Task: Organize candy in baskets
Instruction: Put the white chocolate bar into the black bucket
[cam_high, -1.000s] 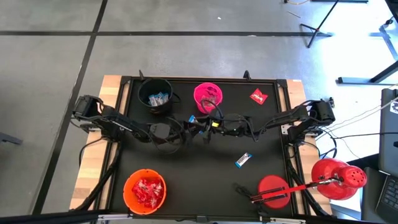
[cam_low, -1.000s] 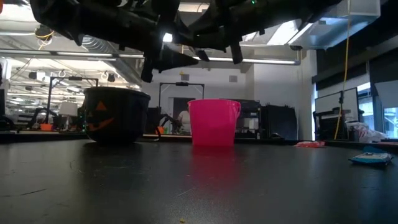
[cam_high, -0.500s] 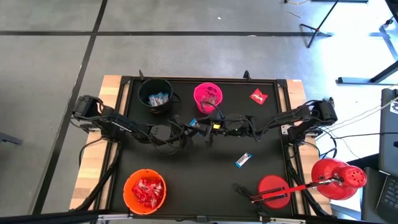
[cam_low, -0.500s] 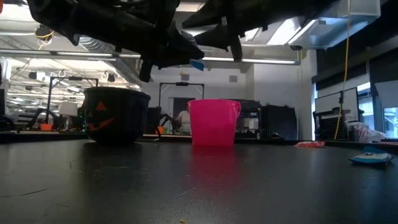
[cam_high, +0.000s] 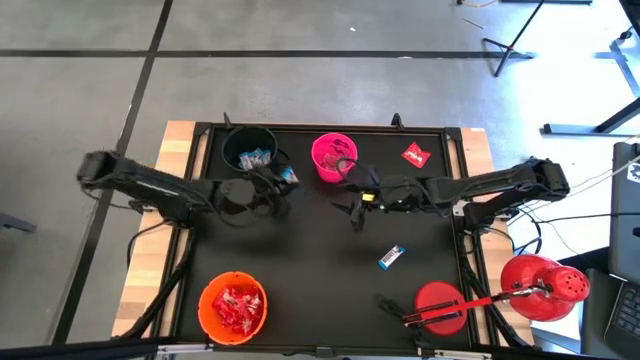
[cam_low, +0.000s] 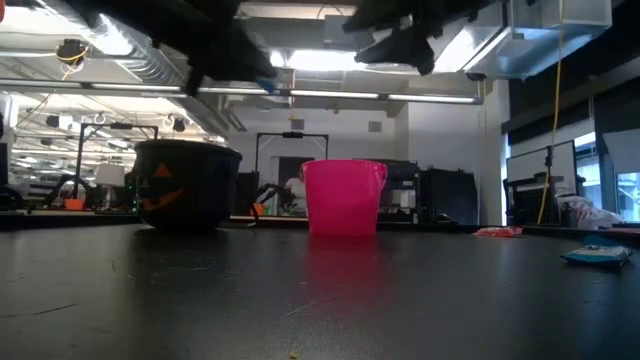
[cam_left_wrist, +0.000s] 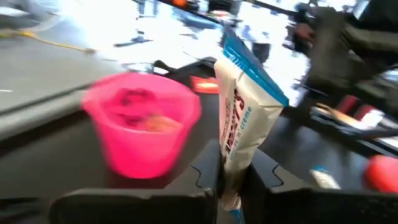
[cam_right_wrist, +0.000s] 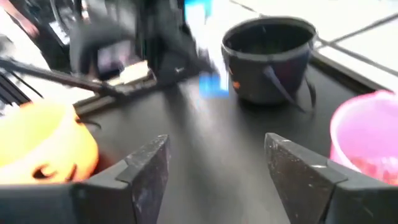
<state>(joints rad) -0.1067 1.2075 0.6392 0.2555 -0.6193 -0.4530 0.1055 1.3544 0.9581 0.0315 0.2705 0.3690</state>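
Blue-and-white bar (cam_left_wrist: 244, 118) pinched upright in left hand (cam_high: 277, 183), carried above tabletop (cam_high: 330, 250) just beside black bucket (cam_high: 249, 151), not yet over its mouth. Grip only on bar's lower end; wrapper looks slick, likely to slip or swing out if arm jerks. Release short of rim drops bar on tabletop. Pink bucket (cam_high: 334, 156) near; wrong drop possible. Right hand (cam_high: 357, 206) empty, fingers spread wide, near pink bucket; arms close, clash risk. Another bar (cam_high: 393, 257) lies loose on tabletop.

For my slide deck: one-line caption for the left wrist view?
Left gripper clamps a blue-and-white candy bar upright, pink bucket beyond.
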